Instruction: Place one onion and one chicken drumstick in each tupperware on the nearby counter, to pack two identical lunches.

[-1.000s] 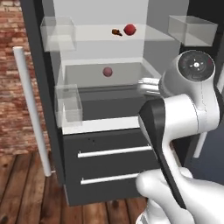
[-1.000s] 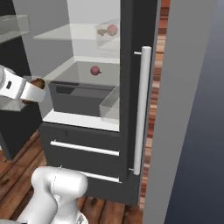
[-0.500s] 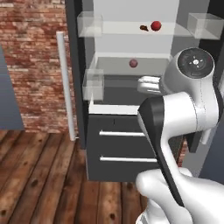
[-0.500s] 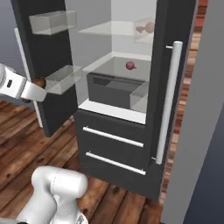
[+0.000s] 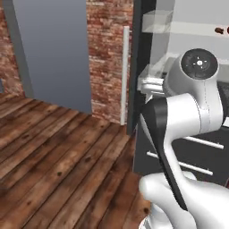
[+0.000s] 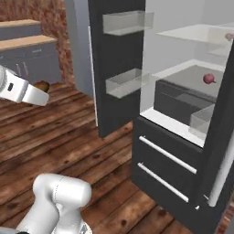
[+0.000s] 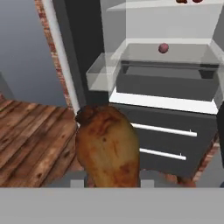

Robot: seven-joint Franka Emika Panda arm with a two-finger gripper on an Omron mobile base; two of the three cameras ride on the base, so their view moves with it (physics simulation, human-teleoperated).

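A: Dark, that open fridge (image 6: 183,137), and it's the largest thing near you. Your base is on the wood floor (image 5: 53,156) beside it; a wide swing of the arm could clip its door (image 6: 116,68) or the clear door bins (image 6: 125,82).

B: And the bench?

A: A wood-topped bench (image 6: 23,43) stands well off by the brick wall; whether that's yours I can't tell, and I can't make out any tupperware.

B: What's the end effector (image 7: 111,183) doing?

A: Closed partway on a chicken drumstick (image 7: 109,146), thick end up. It's lumpy, so a jolt could let it slip to the floor.

B: The onion (image 6: 209,78)?

A: On the fridge's middle shelf, about midway between front and back.
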